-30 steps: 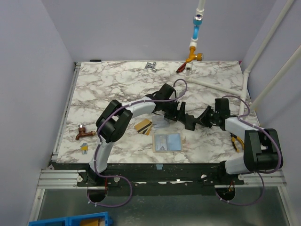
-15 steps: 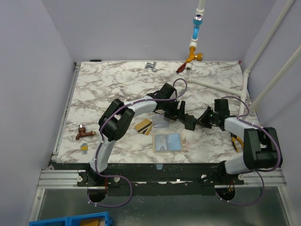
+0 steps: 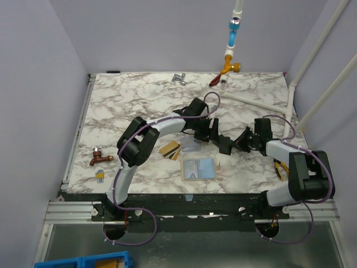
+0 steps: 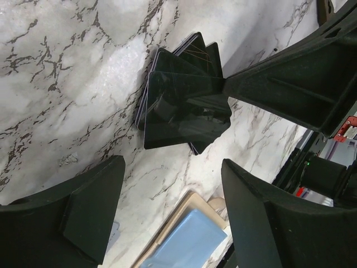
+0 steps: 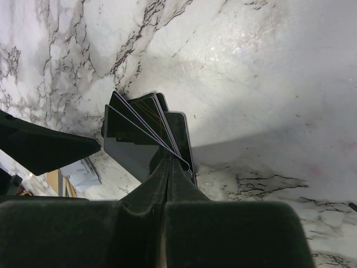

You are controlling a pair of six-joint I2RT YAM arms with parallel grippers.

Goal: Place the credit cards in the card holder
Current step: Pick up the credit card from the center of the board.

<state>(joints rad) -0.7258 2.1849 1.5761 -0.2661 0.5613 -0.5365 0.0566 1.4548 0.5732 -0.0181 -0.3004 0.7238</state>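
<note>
- A fan of cards (image 5: 142, 131) was clamped tight in the right end effector (image 5: 170, 164).
- The left end effector (image 4: 173, 190) was spread open, empty.
- Loading the card holder (image 3: 199, 168) was judged unfinished.

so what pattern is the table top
White marble-look table top with grey-brown veins, clearest in the top external view.
</note>
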